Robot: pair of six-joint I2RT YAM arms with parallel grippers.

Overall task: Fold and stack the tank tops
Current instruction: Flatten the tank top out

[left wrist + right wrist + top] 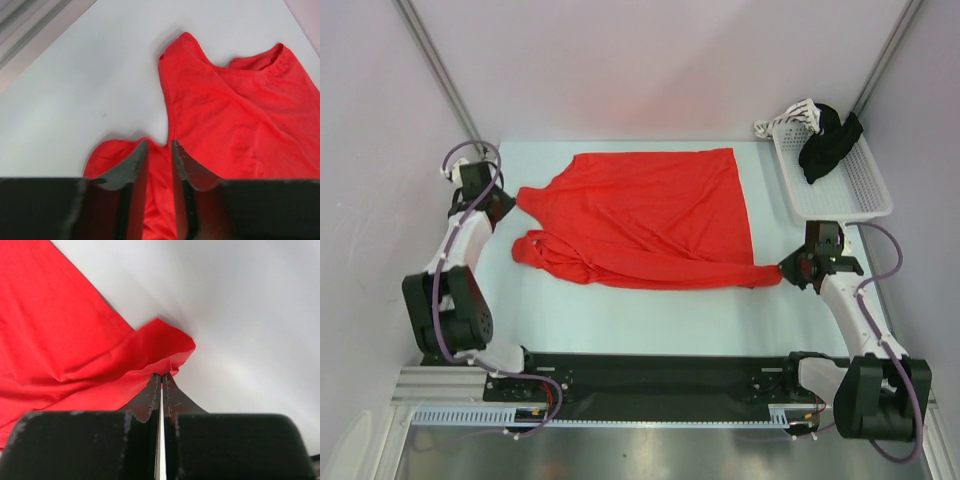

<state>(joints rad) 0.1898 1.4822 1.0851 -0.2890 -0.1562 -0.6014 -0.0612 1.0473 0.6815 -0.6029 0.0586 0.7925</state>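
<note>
A large bright red tank top [650, 215] lies spread across the middle of the table, its hem toward the right and its shoulder straps bunched at the left. My left gripper [508, 198] is at the garment's left tip. In the left wrist view [160, 145] the jaws stand a narrow gap apart with nothing between them, the red fabric [240, 110] lying below. My right gripper [782, 270] is at the near right corner. In the right wrist view [161, 375] it is shut tight on the hem corner [172, 357], which is drawn out to a point.
A white mesh basket [865, 205] stands at the back right and holds a black garment [828, 145] and a striped piece [798, 112] at its far end. Pale walls close in the left, right and back.
</note>
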